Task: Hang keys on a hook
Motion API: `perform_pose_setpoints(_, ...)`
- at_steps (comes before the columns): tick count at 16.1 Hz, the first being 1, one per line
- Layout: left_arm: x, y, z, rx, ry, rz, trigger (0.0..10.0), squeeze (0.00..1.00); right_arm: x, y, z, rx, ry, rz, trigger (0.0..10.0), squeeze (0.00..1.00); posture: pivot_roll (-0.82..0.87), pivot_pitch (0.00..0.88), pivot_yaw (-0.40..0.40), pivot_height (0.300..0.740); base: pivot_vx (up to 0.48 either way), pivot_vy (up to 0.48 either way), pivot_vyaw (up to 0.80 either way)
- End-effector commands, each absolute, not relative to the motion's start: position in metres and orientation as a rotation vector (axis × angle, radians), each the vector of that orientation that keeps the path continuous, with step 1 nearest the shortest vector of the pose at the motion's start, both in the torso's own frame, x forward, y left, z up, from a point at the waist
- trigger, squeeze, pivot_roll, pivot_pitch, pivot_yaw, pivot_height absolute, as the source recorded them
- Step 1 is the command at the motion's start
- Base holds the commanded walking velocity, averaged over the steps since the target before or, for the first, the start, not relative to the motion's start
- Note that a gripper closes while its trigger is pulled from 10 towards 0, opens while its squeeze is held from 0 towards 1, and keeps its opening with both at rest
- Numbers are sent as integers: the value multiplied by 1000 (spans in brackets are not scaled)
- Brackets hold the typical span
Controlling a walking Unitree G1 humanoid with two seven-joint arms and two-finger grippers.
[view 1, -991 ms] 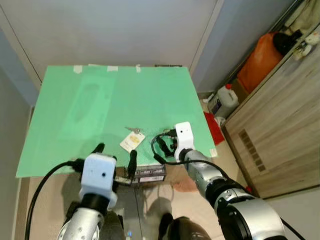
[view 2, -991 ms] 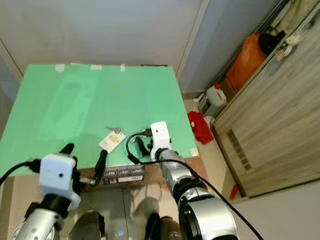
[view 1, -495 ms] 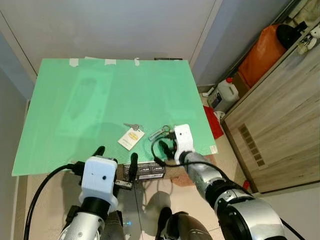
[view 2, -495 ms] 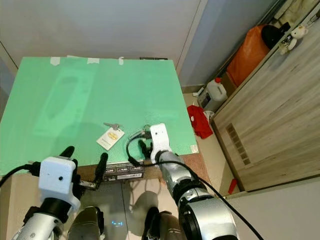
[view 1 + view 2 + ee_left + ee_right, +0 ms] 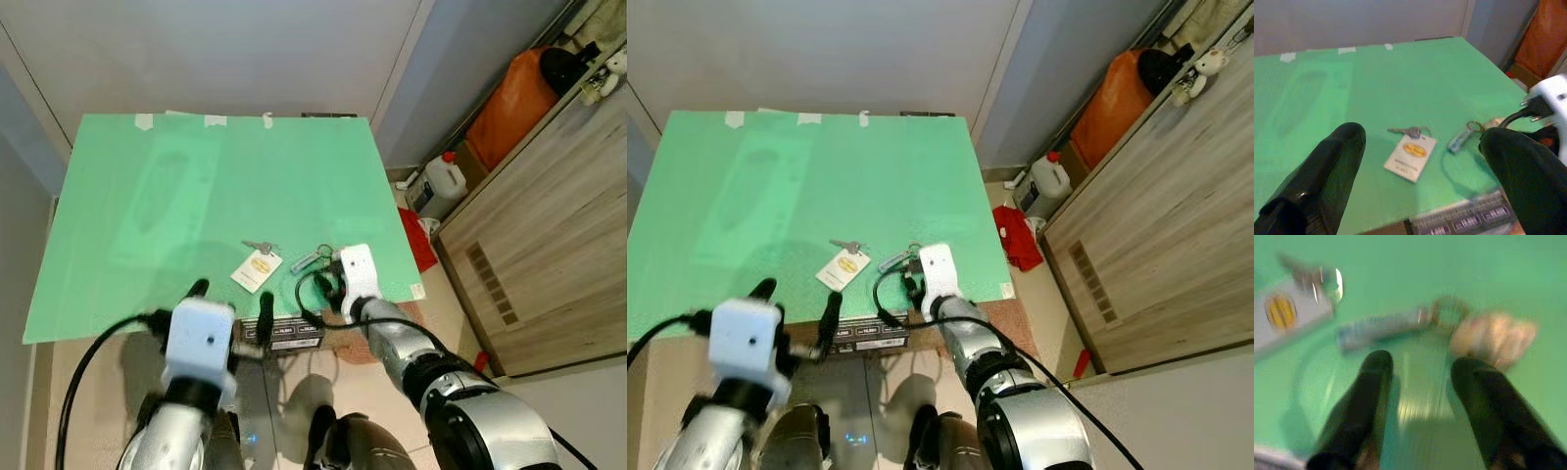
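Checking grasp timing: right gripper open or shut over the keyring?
Open. In the right wrist view the right gripper has its two fingers spread with green mat between them, just short of the keyring, nothing held.
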State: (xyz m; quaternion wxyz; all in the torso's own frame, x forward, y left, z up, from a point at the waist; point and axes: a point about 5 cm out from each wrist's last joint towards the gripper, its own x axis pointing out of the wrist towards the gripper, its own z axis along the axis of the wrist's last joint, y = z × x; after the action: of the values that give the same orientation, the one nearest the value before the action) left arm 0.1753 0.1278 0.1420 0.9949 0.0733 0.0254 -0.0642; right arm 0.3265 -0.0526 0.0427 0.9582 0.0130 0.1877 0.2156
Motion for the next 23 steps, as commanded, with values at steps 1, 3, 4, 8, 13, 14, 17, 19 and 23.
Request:
perform_pose_setpoints(1,180,129,135,136,65,-114,10000,0,337,-56,59,59,295,427,10000,1000,364,161,-208,709,0,0,0)
perform_pose_setpoints(3,193,131,132,147,54,-101,10000,0,344,-64,69,74,234,405,10000,1000,327,112,-210,709,0,0,0)
perform_pose_setpoints(4,209,133,130,149,31,-89,10000,0,352,-80,83,104,144,361,10000,1000,272,47,-199,709,0,0,0)
perform_pose_setpoints(8,228,146,121,186,20,-59,10000,0,351,-123,88,76,32,223,10000,1000,202,0,-143,709,0,0,0)
perform_pose_setpoints(13,236,162,116,239,3,2,10000,0,333,-149,63,69,80,126,10000,1000,190,0,-108,709,0,0,0)
perform_pose_setpoints(14,239,164,115,229,8,20,10000,0,331,-146,60,68,100,126,10000,1000,190,0,-108,709,0,0,0)
perform_pose_setpoints(17,244,163,114,224,8,26,10000,0,334,-140,61,107,109,135,10000,0,198,0,-106,709,0,0,0)
perform_pose_setpoints(19,245,163,115,216,2,28,10000,0,334,-134,61,107,117,157,10000,0,202,0,-109,709,0,0,0)
perform_pose_setpoints(23,250,161,113,200,19,40,10000,0,334,-123,60,67,128,217,10000,0,207,0,-120,709,86,-83,0)
